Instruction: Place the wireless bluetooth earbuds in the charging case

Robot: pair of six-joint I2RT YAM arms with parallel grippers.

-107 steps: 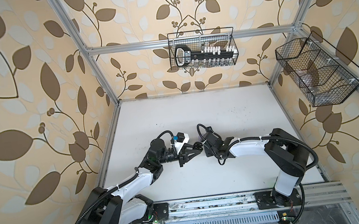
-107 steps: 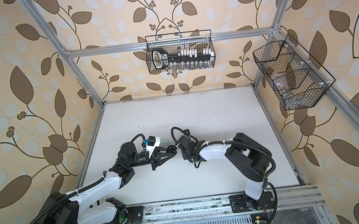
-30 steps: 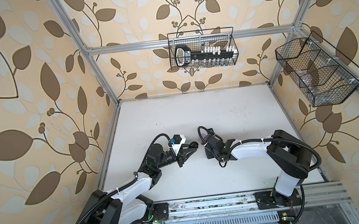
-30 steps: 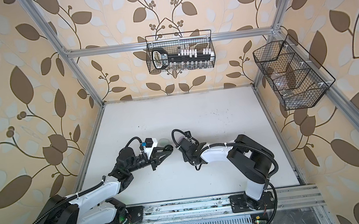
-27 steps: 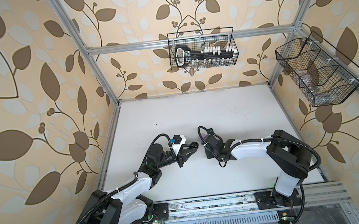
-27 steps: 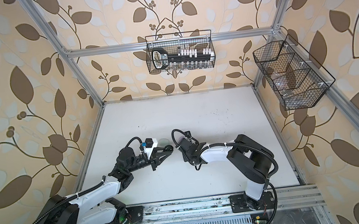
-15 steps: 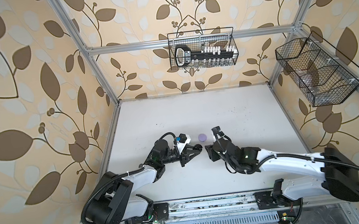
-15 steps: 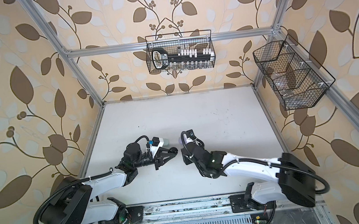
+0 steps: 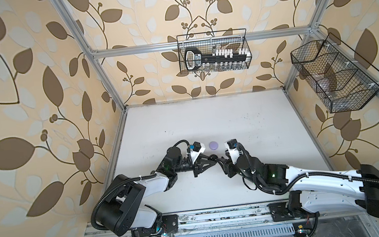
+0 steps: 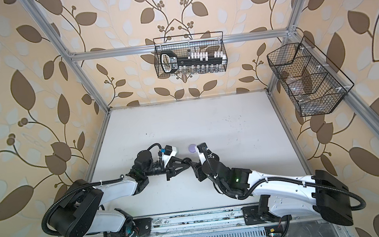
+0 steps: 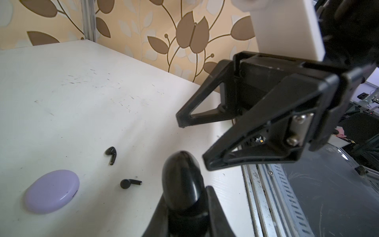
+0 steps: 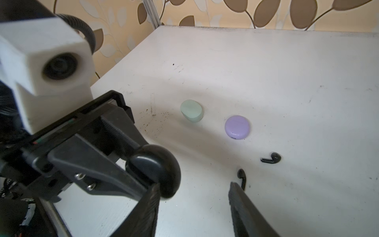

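My left gripper is shut on a closed black charging case, held well above the white table. My right gripper faces it, open and holding nothing; one of its fingers stands right against the black case. Two black earbuds lie loose on the table just beyond the right gripper; they also show in the left wrist view. In both top views the grippers meet at mid-table.
A closed lilac case and a mint case lie behind the grippers. Wire baskets hang on the back wall and right wall. A metal rail runs along the table's front edge.
My right gripper has opened slightly more. The right arm has stretched out low, its elbow swung to the right. The left gripper stays shut on the black case.
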